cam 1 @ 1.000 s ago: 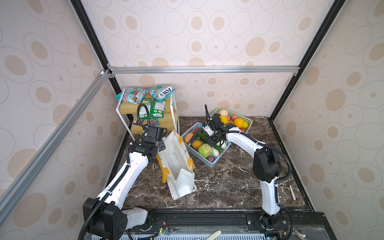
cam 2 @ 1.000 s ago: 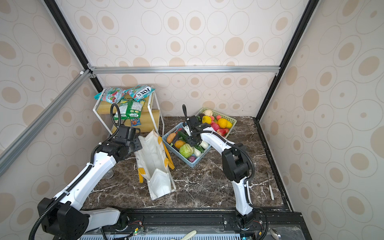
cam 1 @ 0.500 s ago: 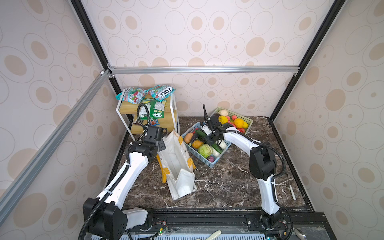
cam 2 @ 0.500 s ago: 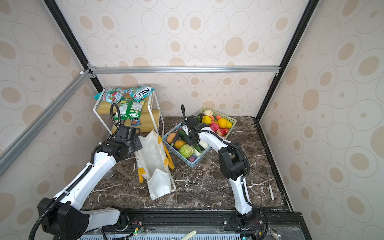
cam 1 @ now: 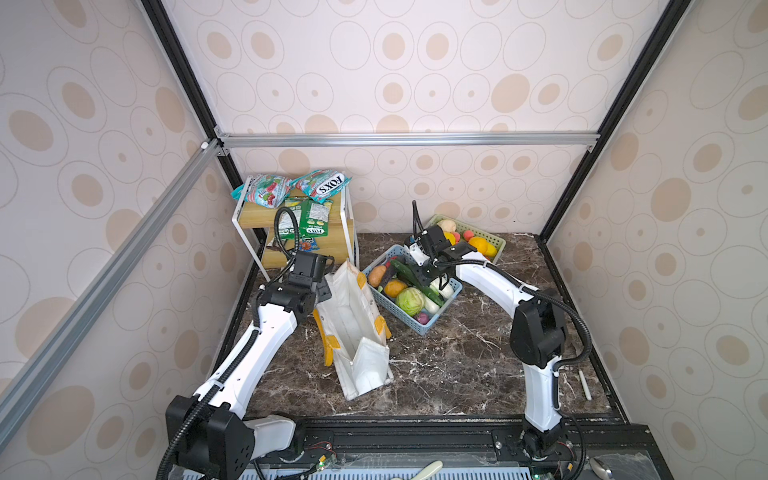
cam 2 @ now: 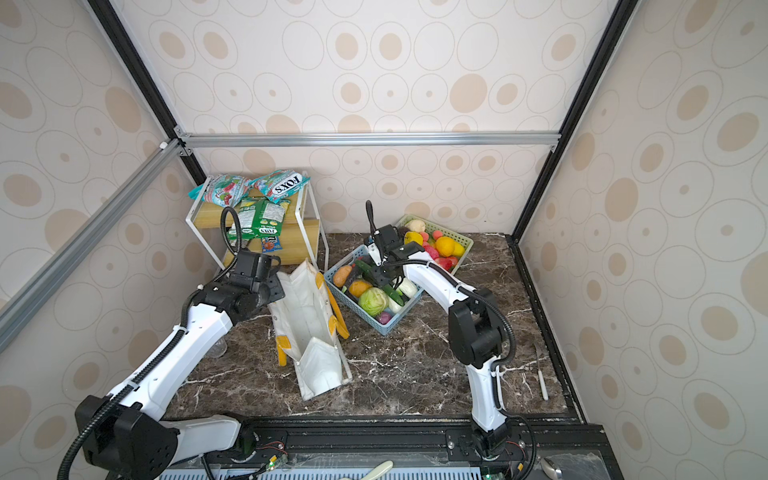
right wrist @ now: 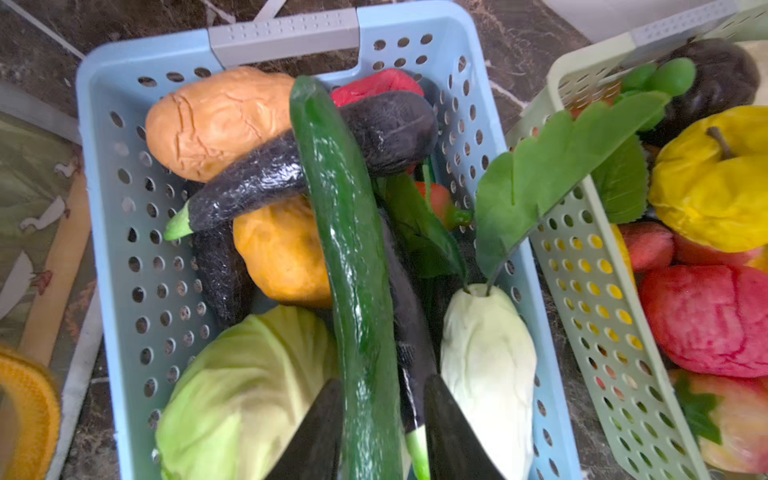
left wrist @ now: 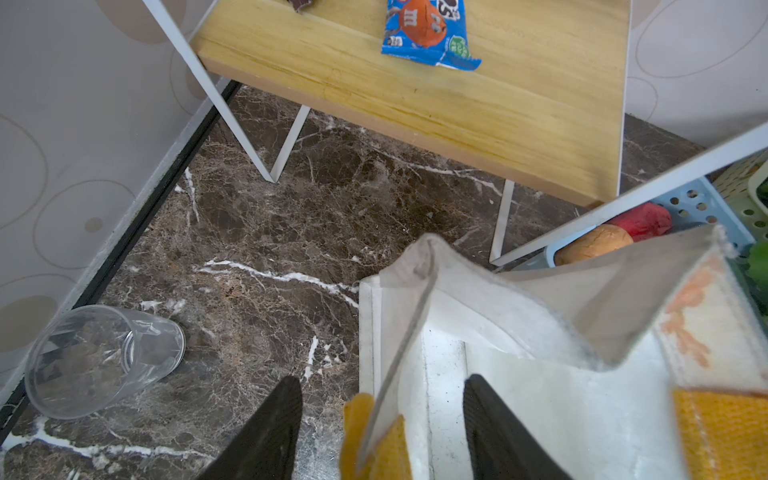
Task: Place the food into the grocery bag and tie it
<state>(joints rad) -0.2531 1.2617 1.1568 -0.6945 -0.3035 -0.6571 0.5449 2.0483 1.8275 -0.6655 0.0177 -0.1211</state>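
Observation:
The white grocery bag (cam 1: 353,328) (cam 2: 309,328) stands open-mouthed on the marble top. My left gripper (left wrist: 382,428) is open and straddles its near rim (left wrist: 399,332), one finger outside and one inside, with a yellow handle (left wrist: 357,424) between them. The food fills a blue basket (cam 1: 399,313) (right wrist: 104,208) and a green basket (cam 1: 496,241) (right wrist: 582,249). My right gripper (right wrist: 382,428) (cam 1: 428,276) is down in the blue basket, closing around a long green cucumber (right wrist: 349,249) (cam 2: 365,268). A dark aubergine's stem end is between the fingers beside it. A cabbage (right wrist: 241,386) lies right next to it.
A white-framed wooden shelf (cam 1: 345,216) with snack packets (cam 1: 299,208) stands at the back left, close behind the bag. A clear plastic cup (left wrist: 95,357) lies by the left wall. A white stick (cam 1: 585,384) lies at the right edge.
My right gripper has narrowed its fingers around the cucumber in the blue basket, and its elbow has swung a little. The left arm and the bag have stayed put.

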